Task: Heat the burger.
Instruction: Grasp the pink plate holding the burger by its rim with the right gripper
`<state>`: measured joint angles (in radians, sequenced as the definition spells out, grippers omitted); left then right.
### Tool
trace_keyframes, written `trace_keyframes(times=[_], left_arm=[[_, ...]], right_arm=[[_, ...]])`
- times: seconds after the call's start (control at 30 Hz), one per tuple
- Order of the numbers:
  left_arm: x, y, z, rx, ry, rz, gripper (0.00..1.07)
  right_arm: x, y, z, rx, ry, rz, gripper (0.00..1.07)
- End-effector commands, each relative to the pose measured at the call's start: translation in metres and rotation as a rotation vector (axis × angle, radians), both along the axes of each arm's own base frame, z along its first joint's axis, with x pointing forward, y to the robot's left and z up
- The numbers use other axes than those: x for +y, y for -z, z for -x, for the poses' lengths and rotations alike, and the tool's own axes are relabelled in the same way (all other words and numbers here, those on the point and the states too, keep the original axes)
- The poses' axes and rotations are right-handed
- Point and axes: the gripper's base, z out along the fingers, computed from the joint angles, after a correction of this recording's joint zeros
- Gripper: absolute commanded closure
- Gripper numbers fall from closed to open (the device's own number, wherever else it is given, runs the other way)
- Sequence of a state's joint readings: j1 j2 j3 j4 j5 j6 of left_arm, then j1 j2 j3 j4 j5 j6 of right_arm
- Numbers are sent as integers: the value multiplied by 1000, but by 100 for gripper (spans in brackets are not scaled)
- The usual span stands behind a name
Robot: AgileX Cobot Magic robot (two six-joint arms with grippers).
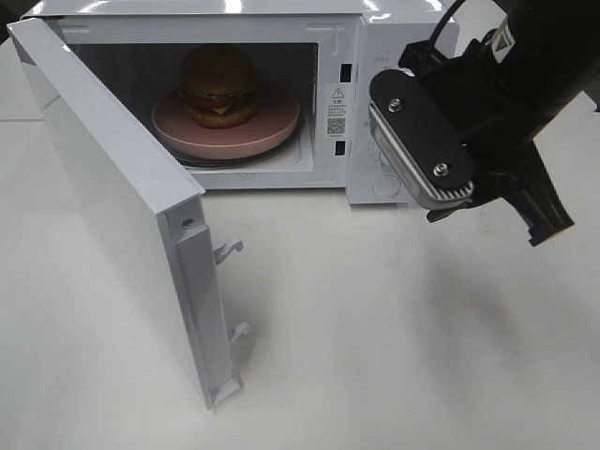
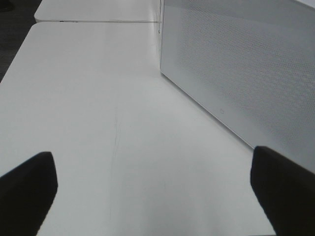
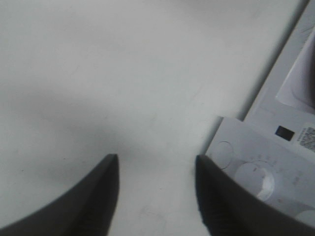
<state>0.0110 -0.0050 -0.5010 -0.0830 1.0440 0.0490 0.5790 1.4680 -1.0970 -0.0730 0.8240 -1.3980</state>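
While the burger sits plated, QR sticker shows

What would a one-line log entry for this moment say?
burger: on plate in microwave | door: open | right gripper: open, empty | left gripper: open, empty

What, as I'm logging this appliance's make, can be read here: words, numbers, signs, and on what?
No word or number is legible.
Warning triangle, on the sticker on the microwave frame: a sign only.
Print below it: too small to read.
QR code on that sticker: no readable text.
Control panel marks: blurred.
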Motion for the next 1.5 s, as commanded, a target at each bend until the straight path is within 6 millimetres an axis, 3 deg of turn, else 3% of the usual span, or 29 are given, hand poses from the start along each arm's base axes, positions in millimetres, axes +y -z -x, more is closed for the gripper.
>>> trace_keyframes(times=[0.03,0.07,0.13,0.4,0.67,0.83,1.5], left_arm=[[0,0,3,-29,-2,3,7],[0,0,3,-29,-2,3,7],[0,0,3,-29,-2,3,7],[0,0,3,-29,-2,2,7],[0,0,3,-29,-2,3,7],[0,0,3,-29,-2,3,7],[0,0,3,-29,-2,3,7]], right_arm=[[12,-1,-3,-50,47,-67,24],[12,-1,-3,-50,47,-67,24],[19,5,-6,-51,70,-86,14],[36,21,-18,-102,24,-96,15],[48,20,-34,-158,10,-126,16],[66,23,-42,-193,-31,-136,17],[111,65,-104,-211,6,-167,18]])
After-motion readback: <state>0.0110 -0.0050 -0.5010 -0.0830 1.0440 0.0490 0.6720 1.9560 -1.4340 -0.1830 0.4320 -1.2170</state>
